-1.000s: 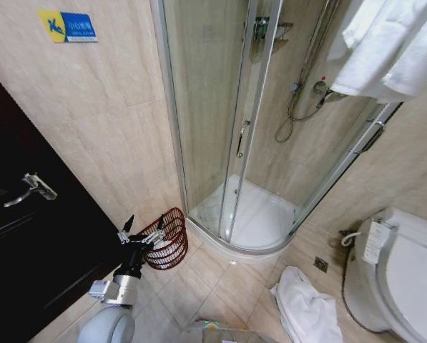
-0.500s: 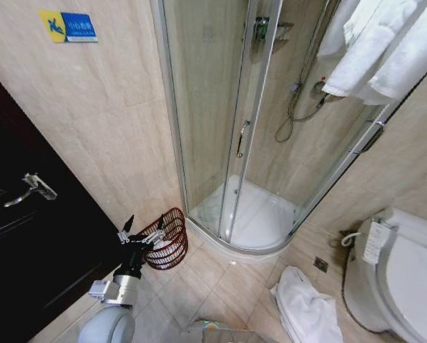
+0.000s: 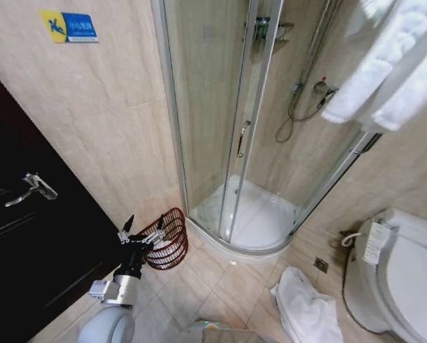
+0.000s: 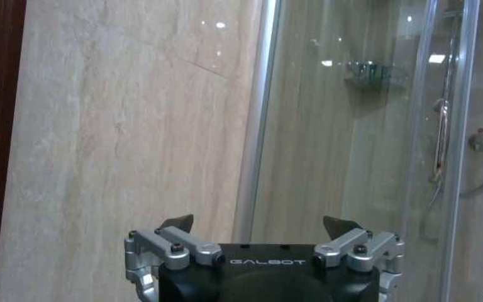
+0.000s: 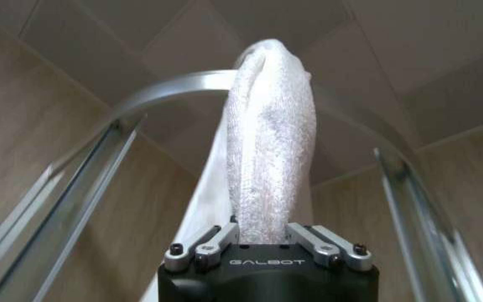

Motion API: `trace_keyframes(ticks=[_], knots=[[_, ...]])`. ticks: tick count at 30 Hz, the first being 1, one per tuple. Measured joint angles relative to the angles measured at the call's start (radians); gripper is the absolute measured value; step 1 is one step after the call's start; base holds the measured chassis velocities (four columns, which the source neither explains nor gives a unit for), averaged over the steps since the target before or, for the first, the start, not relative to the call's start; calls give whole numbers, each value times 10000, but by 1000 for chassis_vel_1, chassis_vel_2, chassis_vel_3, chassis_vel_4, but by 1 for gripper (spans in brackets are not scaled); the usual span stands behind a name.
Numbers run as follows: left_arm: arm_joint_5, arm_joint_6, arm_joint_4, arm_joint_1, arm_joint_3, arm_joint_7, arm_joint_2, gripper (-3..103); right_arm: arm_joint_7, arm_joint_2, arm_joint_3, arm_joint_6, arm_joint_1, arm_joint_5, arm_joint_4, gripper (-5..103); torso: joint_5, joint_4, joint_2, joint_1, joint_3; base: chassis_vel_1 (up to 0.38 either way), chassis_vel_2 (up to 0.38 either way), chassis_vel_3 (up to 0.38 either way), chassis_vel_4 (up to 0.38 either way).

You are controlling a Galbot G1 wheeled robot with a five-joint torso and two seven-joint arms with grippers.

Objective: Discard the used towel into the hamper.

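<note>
My right gripper (image 5: 263, 234) is clenched on a white terry towel (image 5: 268, 145); the fold stands up between the jaws and runs away from the wrist toward the curved chrome rail of the shower enclosure (image 5: 170, 85), w/ beige tiled ceiling beyond. In the head view that same towel (image 3: 385, 71) hangs up high at the far right, over the enclosure's top edge, well above and across the room from my other arm.

My left gripper (image 3: 143, 227) is released, fingers (image 4: 177, 223) spread wide, nothing between them. It sits low, pointing at the beige stone wall beside the glass shower cabin (image 3: 220, 121). Directly behind its tips, just beside them, is the hamper, a small dark red-brown wire basket w/ horizontal ribs (image 3: 169, 243). It stands on the tiled floor against the wall, close to the raised white shower tray (image 3: 252, 218). Can't tell if the tips touch its rim.

Farther out from the left gripper, across the floor to my right, a second crumpled white towel (image 3: 306, 311) lies on the tiles next to the white toilet (image 3: 403, 279), well apart from the hamper. To the left of that gripper is the dark wooden door w/ a silver lever handle (image 3: 31, 187).
</note>
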Motion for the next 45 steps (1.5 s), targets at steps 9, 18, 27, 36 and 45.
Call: trace_keyframes(ticks=[9,18,27,36,45], knots=[[0,0,0,0,0,0,0,100,333,-699,1528,665,-2594,457,1130,13,-10,3,0,0,1,0,0,0,0],[0,0,0,0,0,0,0,100,-28,-684,1516,1175,-2594,302,1170,13,-12,2,0,1,1,0,0,0,0],[0,0,0,0,-1,-1,1,100,-966,-331,2709,2449,-5419,-844,19,13,-3,4,0,1,0,0,0,0,0],[0,0,0,0,-1,-1,1,100,-1141,810,3756,3169,-7815,-1827,327,13,-1,0,-1,0,1,0,0,0,0],[1,0,0,-1,0,-1,0,100,-968,2231,3274,3857,-8866,-3674,417,13,4,3,-2,2,2,0,0,0,0]])
